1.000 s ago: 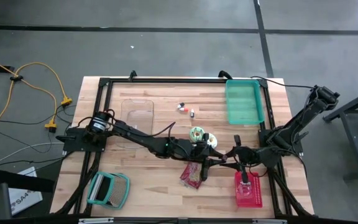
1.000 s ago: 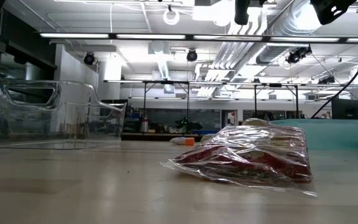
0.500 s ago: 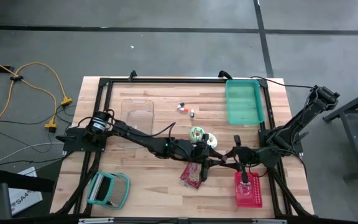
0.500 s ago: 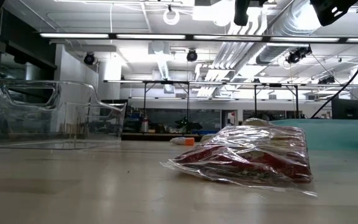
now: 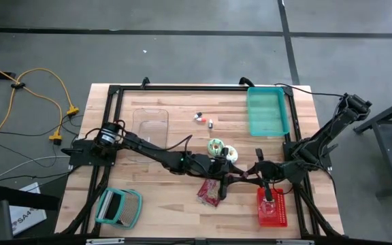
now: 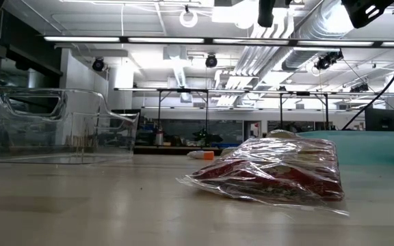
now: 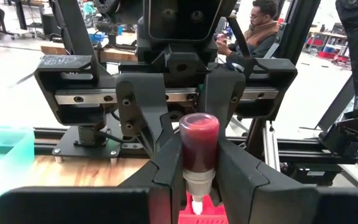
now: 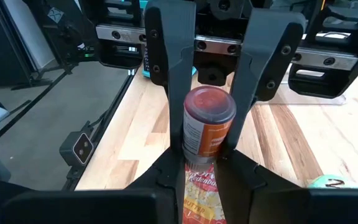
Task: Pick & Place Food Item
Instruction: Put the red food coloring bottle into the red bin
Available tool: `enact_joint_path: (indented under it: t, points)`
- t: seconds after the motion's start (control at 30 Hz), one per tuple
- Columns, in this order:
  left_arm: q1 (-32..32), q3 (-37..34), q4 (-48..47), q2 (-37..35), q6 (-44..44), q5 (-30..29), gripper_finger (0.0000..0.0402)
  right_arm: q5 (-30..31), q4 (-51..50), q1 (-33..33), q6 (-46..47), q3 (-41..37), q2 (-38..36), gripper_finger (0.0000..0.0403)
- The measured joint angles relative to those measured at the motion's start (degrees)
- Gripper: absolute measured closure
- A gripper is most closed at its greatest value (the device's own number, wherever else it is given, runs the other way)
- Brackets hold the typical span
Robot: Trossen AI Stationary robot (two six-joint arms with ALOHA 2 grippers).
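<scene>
Both arms meet over the middle of the wooden table (image 5: 162, 197), wrists facing one another; the task item, a small bottle (image 7: 199, 146) with red contents, an orange label and a white nozzle, sits between the two grippers, clear of the table.

Left gripper (image 7: 194, 179): narrow; its fingers (image 7: 166, 180) press on the bottle at the nozzle end; it holds the bottle.

Right gripper (image 8: 202, 158): fingers (image 8: 173, 155) lie against both sides of the bottle toward its nozzle end; in the right wrist view they appear to touch it, so the grip is taken as closed on the bottle.

Position of the bottle: high up, to the right of a clear snack packet (image 5: 211, 190) that lies flat on the boards; the packet's printed face shows just under the bottle in the right wrist view; in the low view the packet rests alone on the surface with no gripper at table height.

Other items on the table: a red basket (image 5: 272, 207) near the right arm; a round green and white item (image 5: 216, 146) just behind the grippers; a teal bin (image 5: 267, 111) at the far right corner; a clear container (image 5: 148, 126) at the far left; a teal rack (image 5: 118, 207) at the near left corner; a few small items (image 5: 201, 117) between container and bin.

A seated person (image 7: 260, 25) shows in the room beyond, in the left wrist view.
</scene>
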Motion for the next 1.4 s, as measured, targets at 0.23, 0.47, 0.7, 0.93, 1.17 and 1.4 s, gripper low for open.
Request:
enact_joint_path:
  t: [0.23, 0.47, 0.7, 0.93, 1.17, 1.4]
  points:
    - [0.0, 0.0, 0.0, 0.0, 0.0, 0.0, 0.033, 0.0, 0.0, 0.0, 0.0, 0.0, 0.0, 0.034]
    - [0.0, 0.0, 0.0, 0.0, 1.4, 0.0, 0.033, 0.1, 0.0, 0.0, 0.0, 0.0, 0.0, 0.0341]
    - [0.0, -0.1, 0.4, 0.0, 1.6, 0.0, 0.0328, 0.1, 0.1, 0.0, 0.0, 0.0, 0.0, 0.0341]
    - [0.0, -0.1, 0.6, 0.1, 3.1, 0.2, 0.0287, 0.2, 0.2, 0.0, -0.1, 0.0, 0.0, 0.0341]
    - [0.0, -0.1, 0.8, 0.1, 3.7, 0.2, 0.0242, 0.2, 0.2, 0.0, -0.1, 0.0, 0.0, 0.0342]
    - [0.0, -0.1, 1.0, 0.1, 4.1, 0.2, 0.023, 0.3, 0.2, 0.0, -0.1, 0.0, 0.0, 0.0342]
